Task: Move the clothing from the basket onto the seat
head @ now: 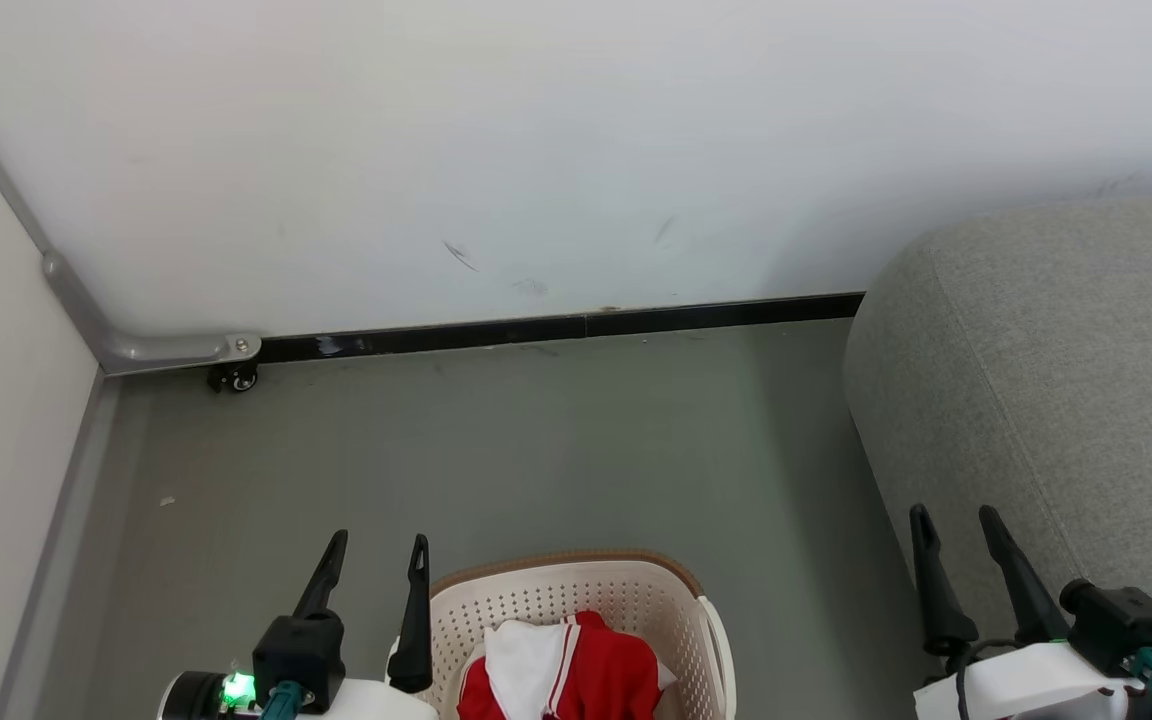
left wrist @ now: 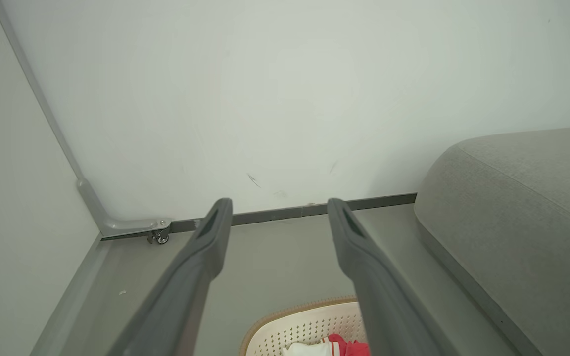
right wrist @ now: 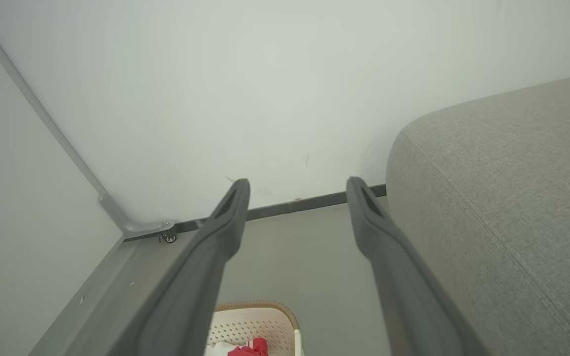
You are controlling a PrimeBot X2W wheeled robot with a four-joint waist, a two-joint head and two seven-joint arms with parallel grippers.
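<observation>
At the bottom centre of the head view the basket [head: 556, 598] sat on the grey floor [head: 536, 450] with the red-and-white clothing [head: 596, 675] heaped inside it, and the seat [head: 1056, 380] took up the right side of the frame, apart from the basket. The left gripper [head: 380, 540] stood at the lower left, just beside the basket's rim, fingers spread apart and empty. The right gripper [head: 954, 515] stood at the lower right before the seat's edge, likewise spread and empty.

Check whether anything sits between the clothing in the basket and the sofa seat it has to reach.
Nothing visible does. The clothing lies in the basket; past the basket's own wall, just floor separates it from the seat on the robot's right.
</observation>
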